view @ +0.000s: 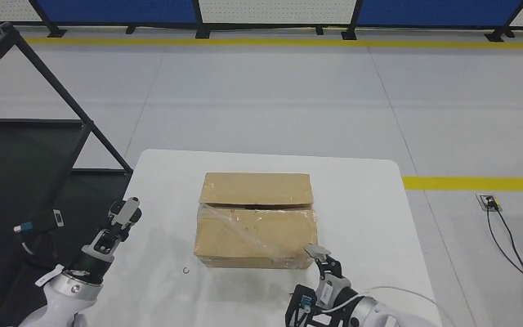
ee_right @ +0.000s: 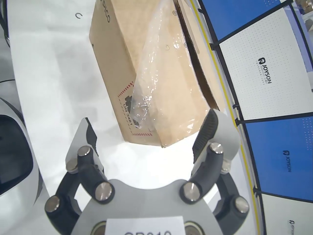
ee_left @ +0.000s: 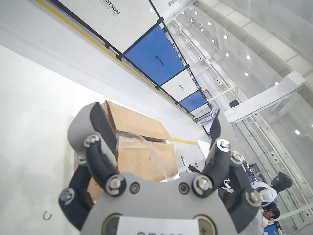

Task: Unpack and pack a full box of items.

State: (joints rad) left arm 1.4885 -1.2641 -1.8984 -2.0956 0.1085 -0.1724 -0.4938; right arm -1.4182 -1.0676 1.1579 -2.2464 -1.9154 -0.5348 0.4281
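A brown cardboard box (view: 255, 219) stands in the middle of the white table (view: 163, 180), its top flaps closed along a dark seam and loose clear tape (view: 261, 233) across its near half. My left gripper (view: 125, 212) hangs open over the table's left part, apart from the box (ee_left: 144, 145). My right gripper (view: 322, 257) is open just off the box's near right corner, not touching it. In the right wrist view the box (ee_right: 146, 57) lies ahead between the open fingers (ee_right: 206, 133), the tape (ee_right: 151, 74) peeling up.
A small metal ring (view: 188, 270) lies on the table near the box's front left corner. A black frame (view: 73, 123) stands beside the table's left edge. A cable (view: 502, 229) runs on the floor at the right.
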